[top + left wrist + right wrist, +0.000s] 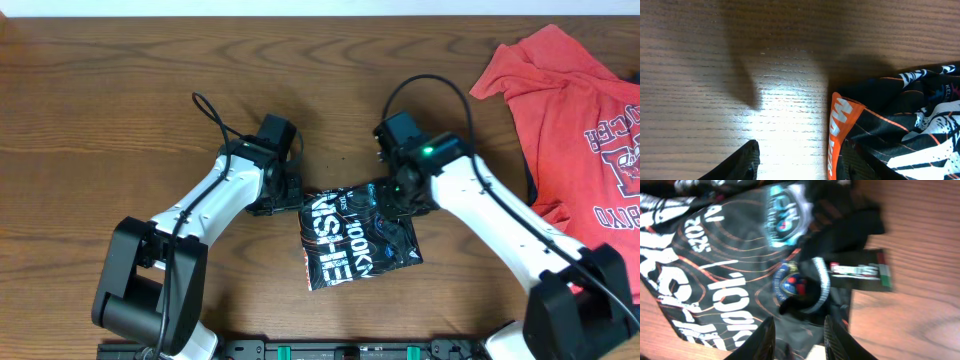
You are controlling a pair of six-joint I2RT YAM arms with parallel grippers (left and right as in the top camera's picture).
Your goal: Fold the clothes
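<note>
Seen from above, the black shirt (358,238) lies folded small at the middle of the worktop (120,80). The red T-shirt (570,110) is crumpled well apart at the right edge. The left hand (283,190) sits just beside the black shirt's left edge, and the right hand (398,192) is over its upper right corner.

The left wrist view shows one finger (742,160) over bare wood (jaws parted, gripping nothing), with the shirt's orange hem (837,135) near.

In the right wrist view the fingers (765,340) stand partly apart above the printed cloth, not clamped on it.
</note>
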